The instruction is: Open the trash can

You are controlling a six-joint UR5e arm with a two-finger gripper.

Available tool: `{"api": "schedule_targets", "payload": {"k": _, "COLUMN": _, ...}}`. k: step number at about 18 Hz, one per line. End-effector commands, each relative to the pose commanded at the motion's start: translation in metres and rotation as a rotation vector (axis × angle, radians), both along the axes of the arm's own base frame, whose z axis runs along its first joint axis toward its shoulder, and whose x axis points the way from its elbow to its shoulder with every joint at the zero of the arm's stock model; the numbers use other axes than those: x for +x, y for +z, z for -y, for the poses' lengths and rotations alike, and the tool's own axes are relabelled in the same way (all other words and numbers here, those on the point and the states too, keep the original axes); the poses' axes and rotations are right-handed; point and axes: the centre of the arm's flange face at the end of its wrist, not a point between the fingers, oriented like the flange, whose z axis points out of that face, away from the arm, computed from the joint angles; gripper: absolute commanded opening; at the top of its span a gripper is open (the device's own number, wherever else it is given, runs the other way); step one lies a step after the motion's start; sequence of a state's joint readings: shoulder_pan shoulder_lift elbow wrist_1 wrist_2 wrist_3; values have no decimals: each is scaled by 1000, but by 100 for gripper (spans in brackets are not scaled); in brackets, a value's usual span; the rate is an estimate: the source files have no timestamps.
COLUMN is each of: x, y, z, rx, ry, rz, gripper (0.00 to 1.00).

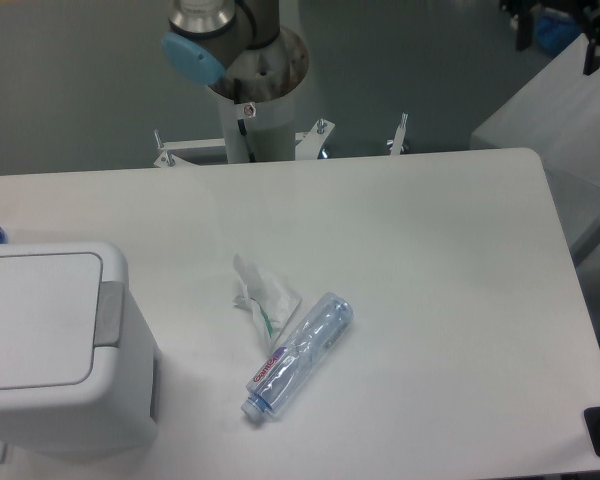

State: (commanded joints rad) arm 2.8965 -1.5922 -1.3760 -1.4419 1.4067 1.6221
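Observation:
The trash can (pixel 65 400) is a boxy white bin at the lower left of the table. Its flat white lid (pixel 35 320) lies shut, with the grey push-button strip (pixel 110 312) along its right edge. My gripper (pixel 555 35) shows only at the top right corner, far from the can and beyond the table's back right edge. Its two dark fingertips (pixel 588 52) stand apart with nothing between them. The rest of the gripper is cut off by the frame.
A crumpled white tissue (pixel 263 298) and a clear plastic bottle (pixel 300 355) lie mid-table, right of the can. The arm's base column (pixel 252 90) stands behind the table's back edge. A grey surface (pixel 560 110) sits at the far right.

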Motion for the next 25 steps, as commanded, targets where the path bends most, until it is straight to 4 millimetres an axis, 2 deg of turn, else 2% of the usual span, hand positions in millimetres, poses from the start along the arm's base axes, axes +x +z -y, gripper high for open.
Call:
{"api": "schedule_targets", "payload": {"k": 4, "x": 28, "y": -18, "z": -82, "rx": 115, "ry": 162, "rz": 93, "gripper": 100}}
{"api": "schedule_targets", "payload": {"k": 10, "x": 62, "y": -29, "z": -162, "rx": 317, "ry": 447, "rz": 203, "gripper": 100}}
{"api": "schedule_targets", "payload": {"k": 12, "x": 74, "y": -28, "z": -178, "rx": 375, "ry": 531, "rz": 256, "gripper": 100}}
{"api": "schedule_targets", "payload": {"k": 14, "x": 86, "y": -34, "z": -187, "rx": 392, "ry": 619, "rz": 321, "gripper": 100}}
{"api": "schedule_targets", "payload": {"k": 16, "x": 94, "y": -34, "z": -193, "rx": 404, "ry": 644, "rz": 338, "gripper": 100}}
{"api": "schedule_targets", "payload": {"k": 18, "x": 115, "y": -38, "z": -211, "rx": 396, "ry": 623, "rz": 363, "gripper": 100}}
{"api": "schedule_targets", "payload": {"k": 21, "x": 127, "y": -42, "z": -222, "rx": 413, "ry": 690, "rz": 406, "gripper": 100}}
{"api": "schedule_targets", "payload": {"k": 24, "x": 150, "y": -56, "z": -259, "rx": 472, "ry": 665, "rz": 533, "gripper": 100}}
{"api": "schedule_targets", "payload": {"k": 25, "x": 150, "y": -60, "z": -262, "rx": 474, "ry": 689, "rz": 560, "gripper": 100}}
